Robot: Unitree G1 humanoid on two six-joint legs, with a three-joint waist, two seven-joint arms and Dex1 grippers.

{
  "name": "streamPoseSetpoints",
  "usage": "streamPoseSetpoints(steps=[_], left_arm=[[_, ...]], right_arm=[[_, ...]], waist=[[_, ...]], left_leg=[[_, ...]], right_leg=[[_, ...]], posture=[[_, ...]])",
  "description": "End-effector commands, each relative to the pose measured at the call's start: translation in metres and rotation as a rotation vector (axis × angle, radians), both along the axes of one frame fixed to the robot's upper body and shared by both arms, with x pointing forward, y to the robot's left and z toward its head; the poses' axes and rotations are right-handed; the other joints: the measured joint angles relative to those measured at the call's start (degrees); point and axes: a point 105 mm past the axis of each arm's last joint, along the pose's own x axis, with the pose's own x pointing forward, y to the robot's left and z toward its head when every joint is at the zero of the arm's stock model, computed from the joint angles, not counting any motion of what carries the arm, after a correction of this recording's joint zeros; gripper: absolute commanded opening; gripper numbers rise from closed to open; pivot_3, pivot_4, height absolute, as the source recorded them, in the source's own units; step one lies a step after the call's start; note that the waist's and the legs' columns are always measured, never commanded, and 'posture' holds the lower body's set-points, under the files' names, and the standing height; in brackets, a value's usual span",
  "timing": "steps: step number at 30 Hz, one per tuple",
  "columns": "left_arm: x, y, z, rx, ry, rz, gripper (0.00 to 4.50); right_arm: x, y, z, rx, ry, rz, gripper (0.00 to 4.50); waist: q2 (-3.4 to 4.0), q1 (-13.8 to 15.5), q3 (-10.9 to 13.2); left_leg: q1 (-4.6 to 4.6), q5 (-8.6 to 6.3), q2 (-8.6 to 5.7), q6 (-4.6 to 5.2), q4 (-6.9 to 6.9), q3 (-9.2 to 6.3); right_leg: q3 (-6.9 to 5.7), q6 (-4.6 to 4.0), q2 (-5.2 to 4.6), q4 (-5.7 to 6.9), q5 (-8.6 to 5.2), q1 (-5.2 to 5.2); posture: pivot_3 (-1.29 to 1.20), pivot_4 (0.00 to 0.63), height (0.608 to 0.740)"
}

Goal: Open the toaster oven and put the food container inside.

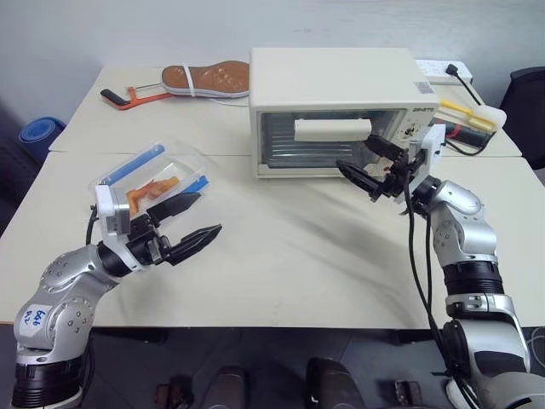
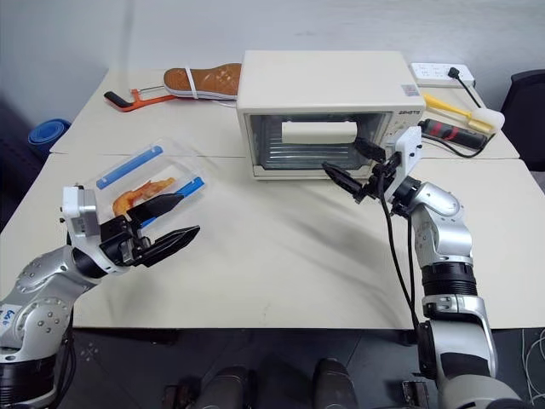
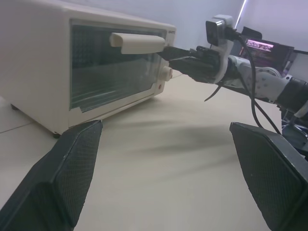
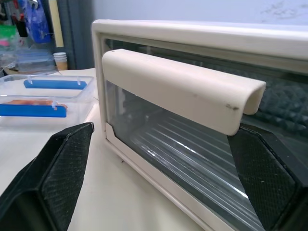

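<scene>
The cream-white toaster oven [image 1: 332, 85] stands at the back of the table with its glass door shut and its bar handle [image 1: 332, 129] across the top of the door. My right gripper [image 1: 353, 152] is open just in front of the door, at the handle's right end; in the right wrist view the right finger's tip is tucked under that end of the handle [image 4: 178, 86]. The food container [image 1: 153, 181], clear with blue clips and orange food inside, rests on the table at the left. My left gripper [image 1: 209, 213] hovers open and empty just in front of the container.
A shoe sole [image 1: 209, 78] and an orange-handled tool [image 1: 128, 98] lie at the back left. A power strip [image 1: 443, 68] and yellow and red tools [image 1: 464, 119] sit right of the oven. Bare tabletop [image 1: 289, 247] spreads between the arms.
</scene>
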Motion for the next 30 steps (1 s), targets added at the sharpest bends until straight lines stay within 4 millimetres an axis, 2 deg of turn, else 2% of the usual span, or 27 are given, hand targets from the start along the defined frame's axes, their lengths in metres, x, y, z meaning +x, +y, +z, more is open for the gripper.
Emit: streamPoseSetpoints(steps=[1,3,6,9,13,19,21,25,30], left_arm=[[0.003,-0.001,0.005,0.017,-0.046,0.019,4.50],[0.009,0.000,0.004,0.018,-0.037,0.031,4.50],[0.031,0.000,0.006,0.031,-0.051,0.083,3.94],[0.063,-0.005,0.020,-0.017,-0.090,0.162,3.09],[0.095,-0.020,0.029,-0.006,-0.128,0.192,1.90],[0.120,-0.053,0.037,0.013,-0.166,0.133,0.08],[0.123,-0.066,0.037,0.030,-0.184,0.095,0.03],[0.126,-0.078,0.036,0.021,-0.196,0.059,0.03],[0.116,-0.105,0.027,0.034,-0.202,-0.067,0.03]], right_arm=[[-0.015,0.006,0.006,-0.057,-0.084,0.057,4.48],[-0.023,0.003,-0.007,-0.110,-0.083,0.063,4.48],[-0.034,-0.003,-0.033,-0.196,-0.060,0.061,4.50],[-0.034,-0.006,-0.036,-0.208,-0.071,0.034,4.50],[-0.032,-0.006,-0.034,-0.203,-0.094,0.017,4.50],[-0.029,-0.003,-0.031,-0.214,-0.114,0.017,4.50],[-0.029,-0.004,-0.030,-0.216,-0.120,0.008,4.50],[-0.033,-0.008,-0.030,-0.220,-0.122,-0.009,4.50],[-0.047,-0.034,-0.048,-0.248,-0.100,-0.109,4.50]], waist=[[0.00,0.0,0.0],[0.00,0.0,0.0],[0.00,0.5,0.0],[-0.02,0.7,0.0],[-0.03,0.5,0.0],[-0.05,0.3,0.0],[-0.07,0.4,0.1],[-0.07,0.4,0.1],[-0.12,0.9,0.1]], left_leg=[[0.00,0.00,0.00,0.00,-0.01,0.00],[0.00,0.00,0.00,0.00,-0.01,0.00],[0.01,0.00,-0.01,0.00,0.02,0.00],[-0.01,0.00,-0.06,0.00,0.17,0.02],[-0.04,0.00,-0.06,0.00,0.27,0.00],[-0.05,0.00,-0.06,0.00,0.10,0.01],[-0.07,0.00,-0.06,0.00,0.15,0.01],[-0.09,0.00,-0.07,0.00,0.19,0.01],[-0.16,0.00,-0.06,0.01,0.23,-0.05]], right_leg=[[0.00,0.00,0.00,0.00,0.00,0.00],[0.00,0.00,0.00,0.00,0.00,0.00],[-0.02,0.00,0.01,0.01,0.00,0.01],[0.00,0.04,-0.01,0.06,0.02,0.03],[-0.01,0.05,-0.01,0.13,0.03,0.02],[-0.11,0.06,-0.01,0.01,0.03,-0.01],[-0.12,0.06,-0.01,0.01,0.03,0.00],[-0.13,0.07,-0.01,0.02,0.03,0.00],[-0.20,0.07,-0.02,0.01,0.04,0.00]], posture=[[0.00,0.150,0.740],[0.00,0.150,0.740],[0.00,0.150,0.740],[0.00,0.150,0.740],[0.00,0.150,0.740],[0.00,0.150,0.740],[0.00,0.150,0.740],[0.00,0.150,0.740],[0.00,0.150,0.740]])
